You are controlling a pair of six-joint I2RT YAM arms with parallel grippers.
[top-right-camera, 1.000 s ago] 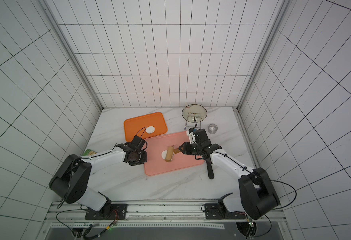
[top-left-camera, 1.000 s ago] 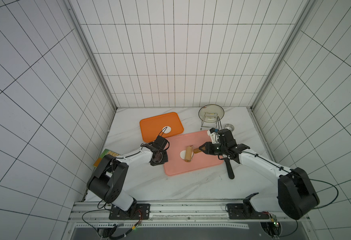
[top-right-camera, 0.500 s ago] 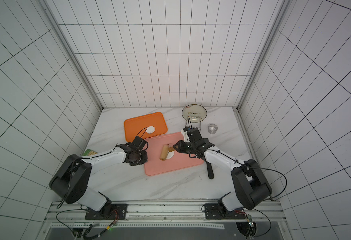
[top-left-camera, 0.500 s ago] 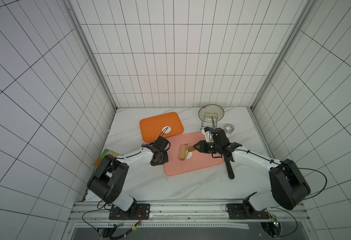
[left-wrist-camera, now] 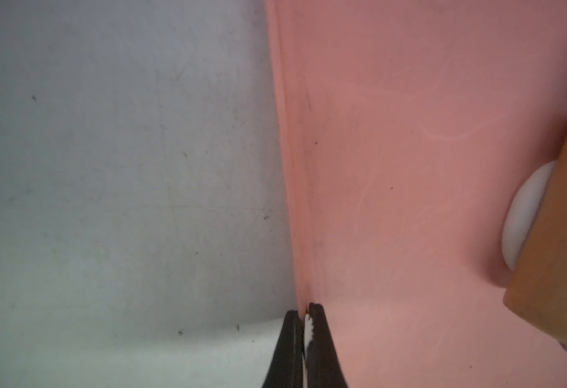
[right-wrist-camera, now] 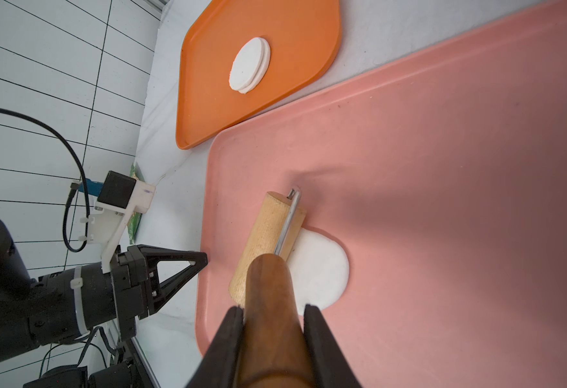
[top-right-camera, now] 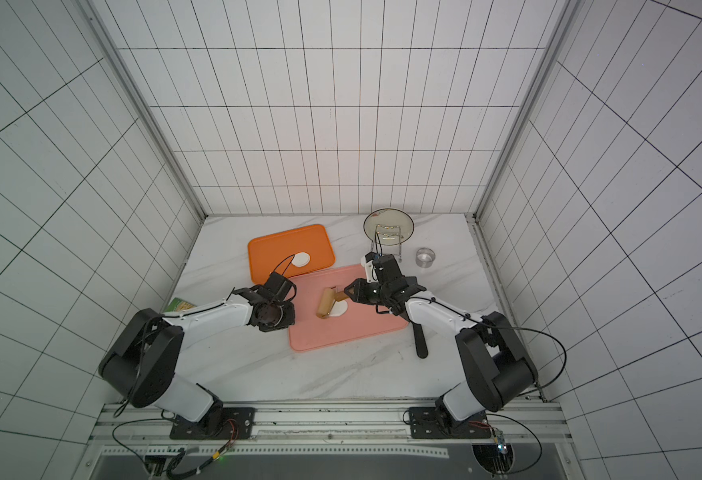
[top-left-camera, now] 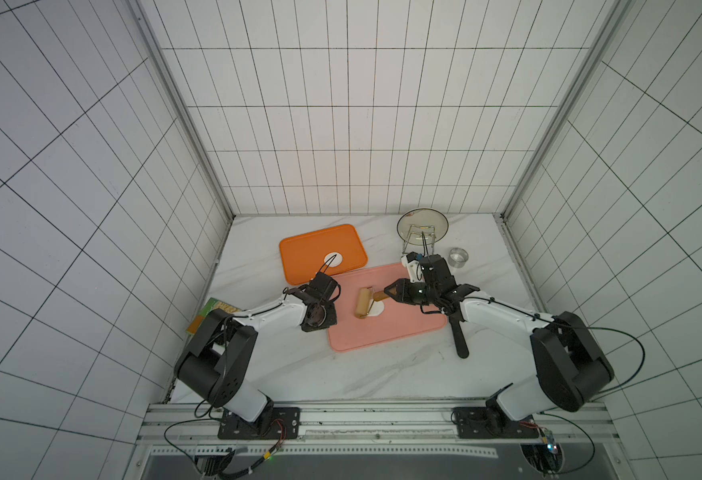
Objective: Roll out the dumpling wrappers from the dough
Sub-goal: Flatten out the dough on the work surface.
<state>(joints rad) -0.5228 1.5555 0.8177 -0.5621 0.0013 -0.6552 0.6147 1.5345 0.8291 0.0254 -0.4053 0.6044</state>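
- The right gripper (right-wrist-camera: 273, 310) grasps the roller (right-wrist-camera: 265, 242) by its handle, and it rests on the dough (right-wrist-camera: 322, 268), on the pink board (right-wrist-camera: 443, 168).
- The left gripper (left-wrist-camera: 304, 309) is pinched closed at the board's left edge.
- The dumpling wrappers (right-wrist-camera: 250, 63) lie stacked on the far orange tray (right-wrist-camera: 302, 40).

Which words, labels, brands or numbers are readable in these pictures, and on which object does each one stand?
No text can be read in any view.
The green packet at the table's edge has some print, but it is too small and blurred to read.
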